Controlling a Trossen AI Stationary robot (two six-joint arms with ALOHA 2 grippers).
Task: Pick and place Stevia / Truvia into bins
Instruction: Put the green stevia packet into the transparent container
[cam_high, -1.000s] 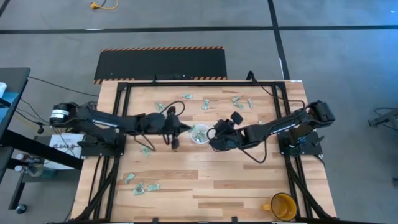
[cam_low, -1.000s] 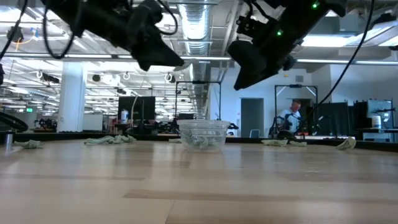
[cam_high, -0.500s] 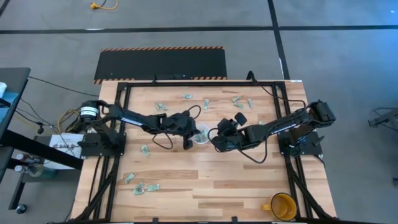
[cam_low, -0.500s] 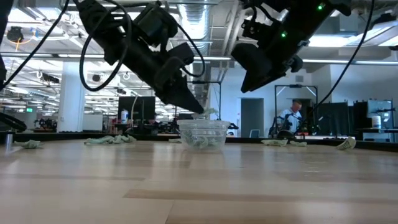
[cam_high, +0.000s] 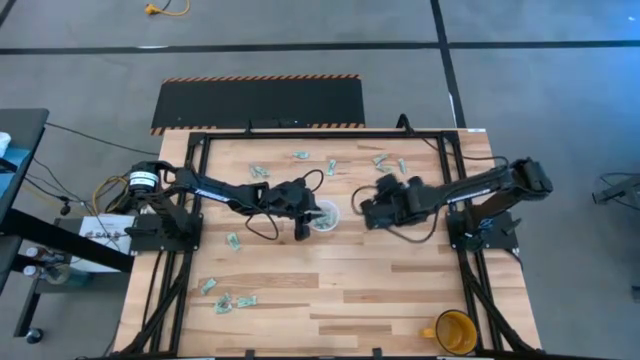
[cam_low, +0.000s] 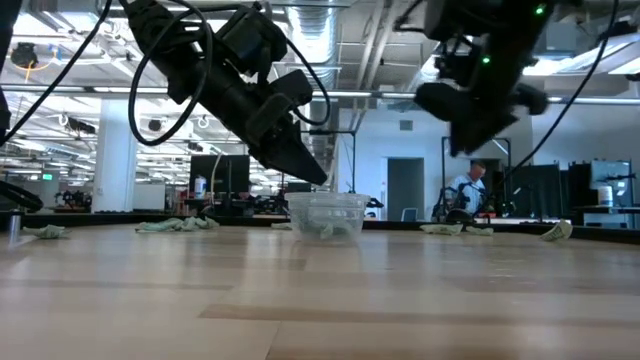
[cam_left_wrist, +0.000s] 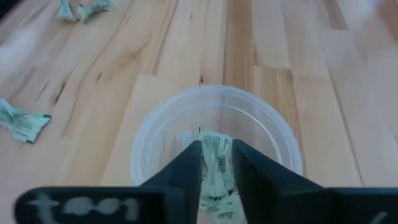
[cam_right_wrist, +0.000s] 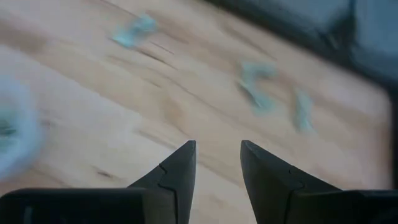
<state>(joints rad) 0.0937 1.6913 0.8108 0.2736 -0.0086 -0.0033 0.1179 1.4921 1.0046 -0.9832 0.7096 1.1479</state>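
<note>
left gripper (cam_left_wrist: 216, 152) sits directly over the small round clear plastic cup (cam_left_wrist: 155, 134), tips pointing down past its rim. fingers (cam_left_wrist: 186, 165) are parted a little, with a pale green and white paper sachet (cam_left_wrist: 215, 163) in the gap between them, over the cup's inside. can't tell if the pads are pinching it or if it lies loose. more sachets in the cup bottom below it.

in the high view the left gripper (cam_high: 305, 210) touches the left edge of the cup (cam_high: 326, 216), which stands near table centre. low view: left gripper (cam_low: 300, 160) angled down, tip at the cup (cam_low: 326, 214) rim.

right gripper (cam_right_wrist: 216, 155) is open and empty, fingers (cam_right_wrist: 177, 171) apart above bare wooden table (cam_right_wrist: 124, 124). in the high view it (cam_high: 372, 208) hangs just right of the cup, apart from it, raised off the table in the low view (cam_low: 470, 135).

loose sachets scattered on the table: a group along the far edge (cam_high: 385, 162), several near (cam_high: 258, 172), one at (cam_high: 233, 240), a few near the front left (cam_high: 225, 300). yellow-orange mug (cam_high: 455, 331) at the front right corner. a person (cam_low: 468, 190) in the room behind.
</note>
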